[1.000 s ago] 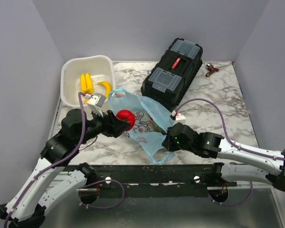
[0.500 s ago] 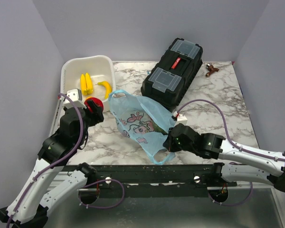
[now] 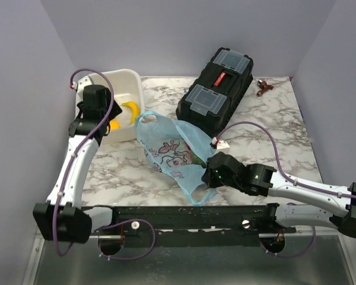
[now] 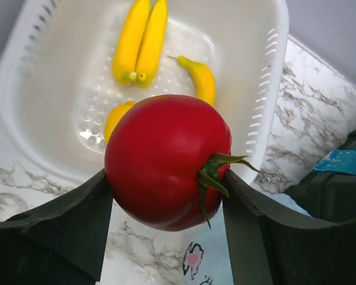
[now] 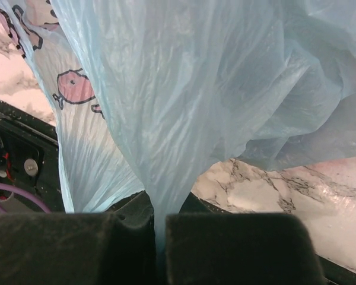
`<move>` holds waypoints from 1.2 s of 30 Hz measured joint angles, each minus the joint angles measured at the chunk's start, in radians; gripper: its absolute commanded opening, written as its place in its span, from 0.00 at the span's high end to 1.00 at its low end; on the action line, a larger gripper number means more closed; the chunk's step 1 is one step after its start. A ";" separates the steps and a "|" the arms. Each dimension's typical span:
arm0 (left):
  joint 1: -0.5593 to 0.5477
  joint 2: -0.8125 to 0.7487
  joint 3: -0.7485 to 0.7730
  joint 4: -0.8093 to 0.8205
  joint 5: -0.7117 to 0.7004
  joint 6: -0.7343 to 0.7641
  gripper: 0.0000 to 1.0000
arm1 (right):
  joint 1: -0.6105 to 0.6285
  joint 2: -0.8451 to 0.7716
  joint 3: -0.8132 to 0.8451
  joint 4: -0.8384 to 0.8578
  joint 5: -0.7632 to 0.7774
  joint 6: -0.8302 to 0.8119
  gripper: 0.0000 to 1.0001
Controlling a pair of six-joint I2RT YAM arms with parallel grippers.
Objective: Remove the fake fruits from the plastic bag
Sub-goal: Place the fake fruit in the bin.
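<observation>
My left gripper point(image 4: 166, 178) is shut on a round red fruit point(image 4: 166, 160) with a green stalk and holds it above the near rim of the white basket point(image 4: 279, 71). In the top view this gripper point(image 3: 98, 116) is over the basket point(image 3: 127, 74), and the red fruit is hidden under it. A curved yellow banana point(image 4: 199, 77) point(image 3: 130, 110) and a small orange-yellow fruit point(image 4: 115, 119) lie in the basket. The light-blue plastic bag point(image 3: 172, 148) lies mid-table. My right gripper point(image 3: 210, 177) point(image 5: 160, 219) is shut on its gathered near end point(image 5: 196, 89). A small red-brown fitting with a metallic part lies far right.
Two straight yellow ridged sticks point(image 4: 139, 41) lie in the basket. A black toolbox point(image 3: 216, 89) stands behind the bag, touching its far side. The table's near edge with a black rail point(image 3: 184, 214) runs just below the right gripper.
My left arm has carried the red fruit from the bag's mouth to the left and back, to above the basket. The right gripper has kept its hold on the bag.
</observation>
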 measured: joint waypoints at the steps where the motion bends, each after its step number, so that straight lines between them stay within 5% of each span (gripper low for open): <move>1: 0.018 0.041 0.023 0.005 0.040 -0.007 0.96 | 0.000 0.000 0.001 0.000 0.004 -0.005 0.98; 9: 0.151 0.506 0.362 -0.050 0.361 0.021 0.95 | 0.000 0.000 0.004 -0.004 0.026 -0.018 0.98; 15: 0.168 0.776 0.572 -0.162 0.414 0.095 0.94 | 0.000 0.011 0.024 -0.006 0.033 -0.032 0.98; 36: 0.117 0.916 0.579 -0.263 0.413 0.204 0.37 | 0.000 0.035 0.052 -0.009 0.033 -0.032 0.99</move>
